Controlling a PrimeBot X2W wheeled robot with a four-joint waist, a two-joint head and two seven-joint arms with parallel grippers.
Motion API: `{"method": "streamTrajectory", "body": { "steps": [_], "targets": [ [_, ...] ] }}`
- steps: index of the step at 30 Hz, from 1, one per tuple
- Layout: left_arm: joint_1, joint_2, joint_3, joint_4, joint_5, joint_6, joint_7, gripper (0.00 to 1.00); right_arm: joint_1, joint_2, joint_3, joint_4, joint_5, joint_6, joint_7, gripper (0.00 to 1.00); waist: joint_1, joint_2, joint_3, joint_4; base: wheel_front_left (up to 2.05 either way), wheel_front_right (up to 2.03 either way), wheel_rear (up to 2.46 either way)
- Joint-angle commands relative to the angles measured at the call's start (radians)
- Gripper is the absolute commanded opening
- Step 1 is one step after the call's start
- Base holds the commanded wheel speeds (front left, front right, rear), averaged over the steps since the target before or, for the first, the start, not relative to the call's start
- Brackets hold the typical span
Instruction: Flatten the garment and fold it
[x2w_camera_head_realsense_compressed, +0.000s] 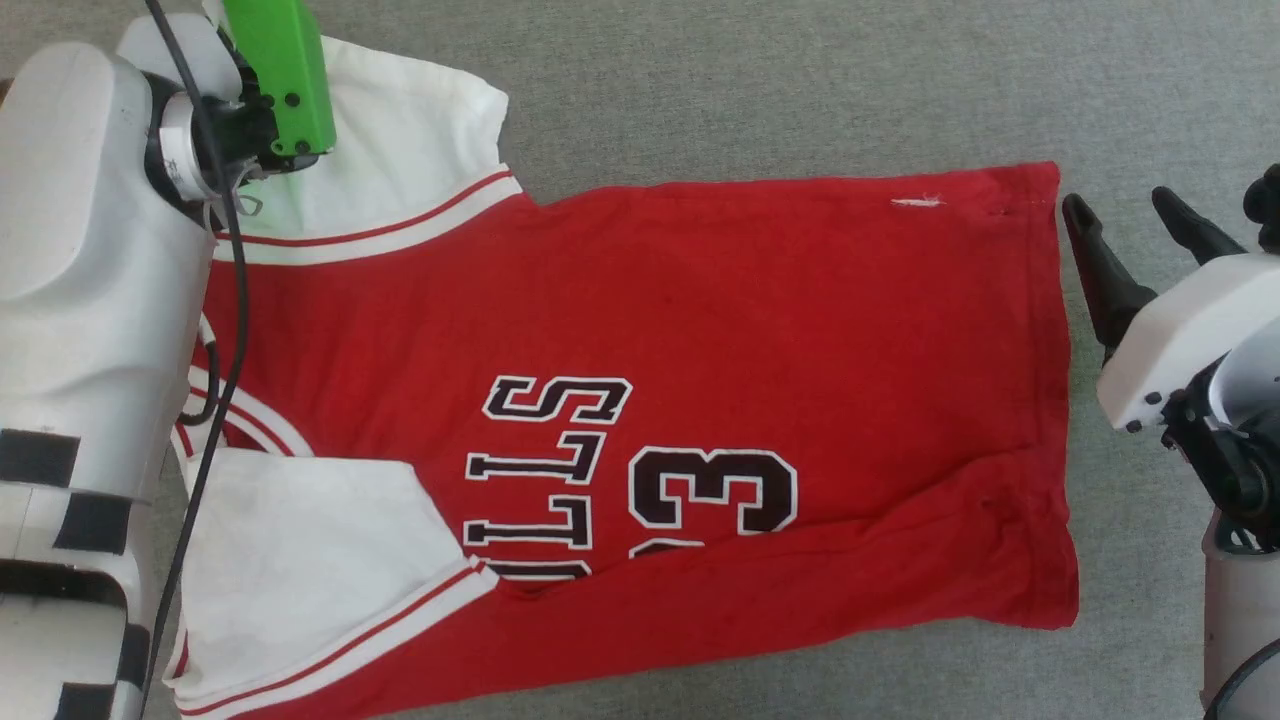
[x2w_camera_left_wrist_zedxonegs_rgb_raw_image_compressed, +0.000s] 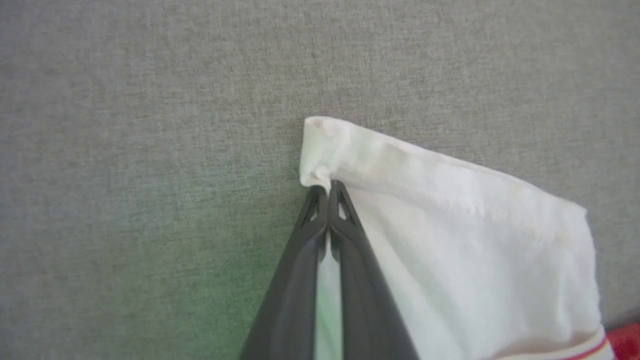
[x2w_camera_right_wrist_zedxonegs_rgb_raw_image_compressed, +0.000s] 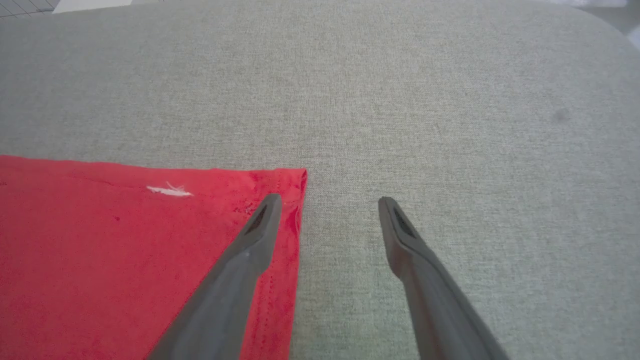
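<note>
Garment (x2w_camera_head_realsense_compressed: 700, 300) spread flat across the grey cloth-covered counter (x2w_camera_head_realsense_compressed: 800, 80), one sleeve pinched, the other gripper open at the hem.

The red jersey lay sideways in the head view, collar toward the robot's left and hem toward its right, with the black white-outlined lettering (x2w_camera_head_realsense_compressed: 545, 470) and the number 3 (x2w_camera_head_realsense_compressed: 715, 490) facing up. The near long edge was folded over, covering part of the letters. The left gripper (x2w_camera_left_wrist_zedxonegs_rgb_raw_image_compressed: 327, 187) had its jaws pressed together on the outer corner of the far white sleeve (x2w_camera_left_wrist_zedxonegs_rgb_raw_image_compressed: 450, 225), with cloth showing between the fingers. The right gripper (x2w_camera_right_wrist_zedxonegs_rgb_raw_image_compressed: 329, 199) hung at the far hem corner with its jaws spread wide, one finger (x2w_camera_right_wrist_zedxonegs_rgb_raw_image_compressed: 260, 225) over the red cloth and the other over bare counter; it was not touching the cloth. The near sleeve (x2w_camera_head_realsense_compressed: 300, 560) lay flat.
</note>
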Motion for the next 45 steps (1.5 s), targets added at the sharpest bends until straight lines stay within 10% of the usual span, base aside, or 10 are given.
{"method": "streamTrajectory", "body": {
  "steps": [1,26,27,28,29,45],
  "targets": [
    [0.064,-0.004,-0.010,0.014,-0.016,0.002,0.014,0.00,-0.022,-0.002,0.003,-0.006,-0.002,-0.001,0.004,1.00,0.0000,-0.0001,-0.007,0.007,0.00,0.00,0.00],
    [0.083,0.024,0.054,-0.189,-0.090,0.010,-0.020,0.00,-0.219,-0.138,0.179,0.194,-0.079,-0.001,0.418,1.00,0.0000,-0.0001,-0.001,0.065,0.00,0.00,0.00],
    [0.085,0.023,0.054,-0.192,-0.092,0.010,-0.020,0.00,-0.222,-0.141,0.183,0.197,-0.074,-0.001,0.424,0.82,0.0000,-0.0001,0.000,0.066,0.00,0.00,0.00],
    [0.087,0.023,0.054,-0.196,-0.093,0.010,-0.021,0.00,-0.225,-0.143,0.188,0.201,-0.068,-0.001,0.429,0.18,0.0000,-0.0001,0.001,0.066,0.00,0.00,0.00],
    [0.089,0.022,0.054,-0.199,-0.095,0.009,-0.022,0.00,-0.226,-0.145,0.192,0.202,-0.063,-0.001,0.432,0.02,0.0000,-0.0001,0.001,0.067,0.00,0.00,0.00],
    [0.256,0.067,0.096,-0.355,-0.135,-0.032,-0.132,0.00,-0.095,-0.150,0.076,0.141,-0.042,-0.001,0.240,0.00,0.0000,-0.0001,-0.170,0.107,0.00,0.00,0.00]
  ]
}}
